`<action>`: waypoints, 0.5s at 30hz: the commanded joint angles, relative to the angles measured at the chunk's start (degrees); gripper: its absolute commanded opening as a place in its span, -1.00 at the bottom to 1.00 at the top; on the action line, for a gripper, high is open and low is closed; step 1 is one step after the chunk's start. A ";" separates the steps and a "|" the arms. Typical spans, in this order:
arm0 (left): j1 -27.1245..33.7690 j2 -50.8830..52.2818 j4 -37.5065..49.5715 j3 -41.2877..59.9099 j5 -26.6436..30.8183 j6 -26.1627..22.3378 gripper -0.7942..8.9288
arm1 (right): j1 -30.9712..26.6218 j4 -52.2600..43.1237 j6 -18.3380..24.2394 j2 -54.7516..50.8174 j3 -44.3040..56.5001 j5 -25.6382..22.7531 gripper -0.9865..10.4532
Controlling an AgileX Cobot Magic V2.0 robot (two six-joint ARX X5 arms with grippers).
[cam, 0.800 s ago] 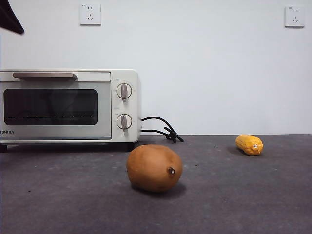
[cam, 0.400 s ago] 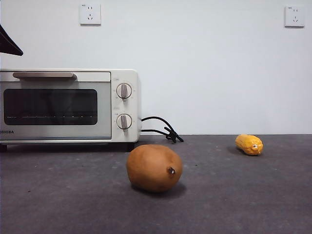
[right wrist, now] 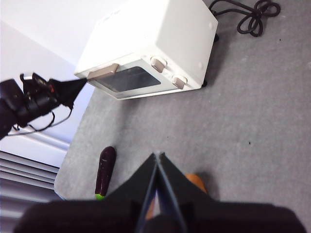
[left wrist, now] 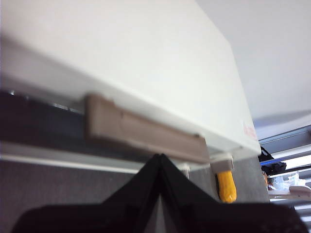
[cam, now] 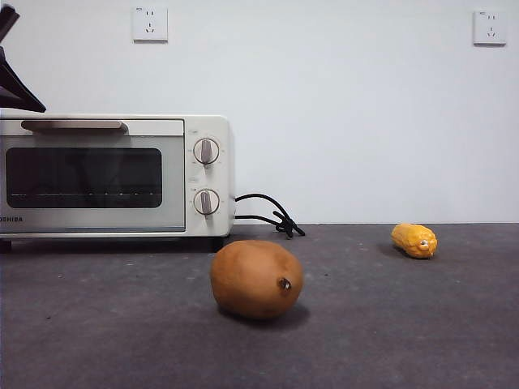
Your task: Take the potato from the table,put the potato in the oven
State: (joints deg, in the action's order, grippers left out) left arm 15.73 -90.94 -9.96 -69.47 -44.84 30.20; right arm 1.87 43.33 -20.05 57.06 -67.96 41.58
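Note:
The potato [cam: 256, 279], large and orange-brown with a dark stub, lies on the dark grey table [cam: 405, 324] in front of the oven [cam: 207, 174]. The oven door is closed. My left gripper [left wrist: 159, 158] is shut, its tip just short of the beige door handle [left wrist: 146, 130]; in the front view it is a black tip [cam: 31, 104] at the top left, above the oven. My right gripper [right wrist: 157, 155] is shut and empty, hovering over the table. Only an orange sliver of the potato [right wrist: 198, 182] shows behind its jaws.
A yellow corn piece [cam: 414, 240] lies at the back right. The oven's black cord [cam: 272, 215] coils beside it. A dark eggplant [right wrist: 105, 171] lies near the table's edge. The left arm [right wrist: 34, 99] reaches toward the oven's handle.
The left gripper's black tip has come lower at the top left of the front view, down toward the oven's top. Potato, corn and oven have not moved.

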 commanded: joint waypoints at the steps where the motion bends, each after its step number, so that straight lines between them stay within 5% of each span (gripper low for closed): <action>1: -0.07 -1.25 0.52 -2.19 -0.61 0.72 -0.85 | 0.07 1.22 1.40 0.13 -0.35 -0.02 -0.83; 15: -0.98 -4.15 -2.45 -6.12 4.46 -1.90 -0.85 | 0.07 4.92 3.80 0.13 -0.35 -2.67 -0.83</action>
State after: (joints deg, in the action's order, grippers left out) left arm 15.16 -94.45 -12.47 -75.66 -40.82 30.13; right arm 1.87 48.40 -17.06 57.10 -67.99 38.98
